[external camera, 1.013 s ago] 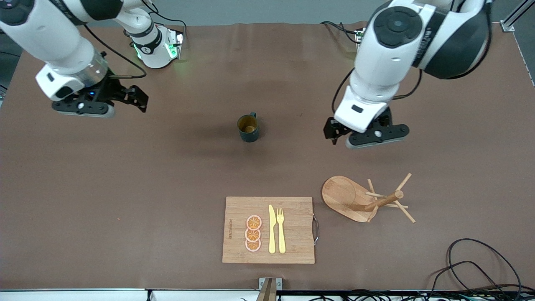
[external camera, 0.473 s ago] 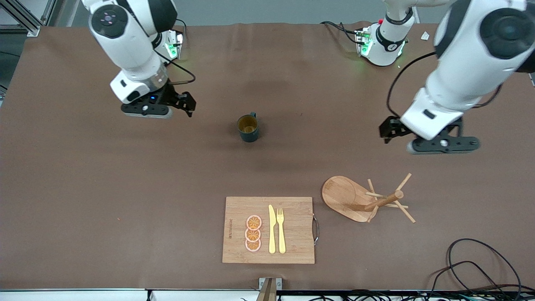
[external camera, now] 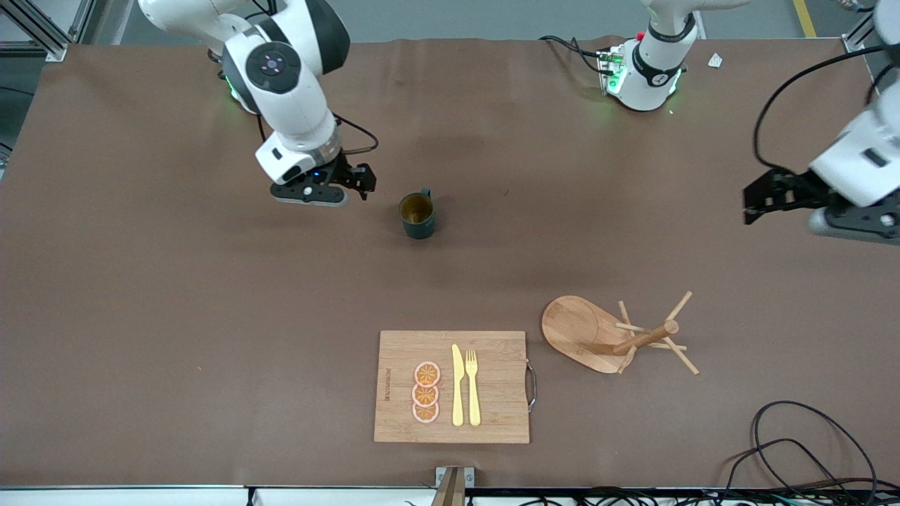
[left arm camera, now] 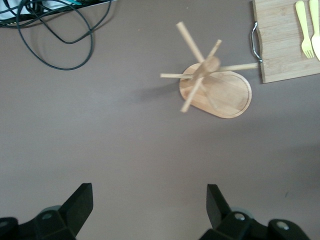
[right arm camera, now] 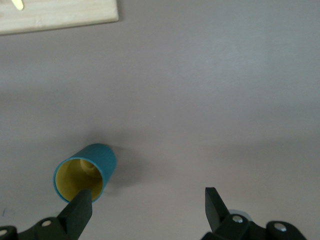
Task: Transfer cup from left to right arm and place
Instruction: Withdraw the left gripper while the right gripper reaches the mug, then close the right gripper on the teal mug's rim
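One cup (external camera: pixel 417 215) stands apparently just beside the spread right hand (external camera: pixel 355 184).

Robotics lab bench, wide brown matte table (external camera: pixel 140 295), two white Franka arm bases (external camera: pixel 647 63) bolted along its edge with green status lights, loose black cables (external camera: pixel 808 450) trailing, aluminium frame rail (external camera: pixel 28 21), staged bamboo cutting board (external camera: pixel 492 351) props

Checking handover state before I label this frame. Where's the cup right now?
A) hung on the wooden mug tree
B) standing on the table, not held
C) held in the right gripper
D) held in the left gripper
B: the cup stands upright on the table, while the right gripper hangs open beside it and the left gripper is open and empty over the left arm's end of the table.
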{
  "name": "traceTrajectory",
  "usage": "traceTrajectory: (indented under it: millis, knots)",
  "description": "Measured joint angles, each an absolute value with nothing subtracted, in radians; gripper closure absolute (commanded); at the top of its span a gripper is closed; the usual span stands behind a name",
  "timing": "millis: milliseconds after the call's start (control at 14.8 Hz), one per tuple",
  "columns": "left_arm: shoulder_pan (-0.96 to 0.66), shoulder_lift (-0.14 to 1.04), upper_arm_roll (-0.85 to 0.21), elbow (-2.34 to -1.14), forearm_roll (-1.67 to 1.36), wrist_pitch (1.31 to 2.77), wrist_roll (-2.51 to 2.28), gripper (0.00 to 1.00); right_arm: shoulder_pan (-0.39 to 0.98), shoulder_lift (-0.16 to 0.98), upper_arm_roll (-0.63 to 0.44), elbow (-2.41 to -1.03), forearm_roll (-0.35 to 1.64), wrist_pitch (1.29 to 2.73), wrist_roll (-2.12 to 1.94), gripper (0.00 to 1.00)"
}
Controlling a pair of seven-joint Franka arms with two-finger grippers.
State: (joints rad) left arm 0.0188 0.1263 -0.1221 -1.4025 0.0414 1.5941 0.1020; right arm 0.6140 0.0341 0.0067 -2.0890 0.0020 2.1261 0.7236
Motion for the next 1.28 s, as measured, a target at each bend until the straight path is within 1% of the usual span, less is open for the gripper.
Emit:
traceTrajectory:
  millis: [203, 405, 810, 1148, 1283]
  knots:
    - [0.02, 0.105, -0.069, -1.403, 0.033, 1.581, 0.125, 0.0, 0.643, 0.069, 0.006, -2.121, 0.002, 2.216, 0.73, 0.0]
    - [0.018, 0.103, -0.066, -1.404, 0.033, 1.583, 0.12, 0.0, 0.665, 0.097, 0.006, -2.185, 0.002, 2.34, 0.754, 0.0]
    - [0.033, 0.111, -0.061, -1.421, 0.032, 1.612, 0.119, 0.0, 0.737, 0.177, 0.006, -2.201, 0.002, 2.449, 0.84, 0.0]
    - [0.039, 0.117, -0.06, -1.421, 0.032, 1.623, 0.119, 0.0, 0.756, 0.233, 0.005, -2.219, 0.001, 2.535, 0.855, 0.0]
    - [0.039, 0.117, -0.061, -1.421, 0.032, 1.624, 0.119, 0.0, 0.772, 0.258, 0.005, -2.223, 0.001, 2.57, 0.868, 0.05]
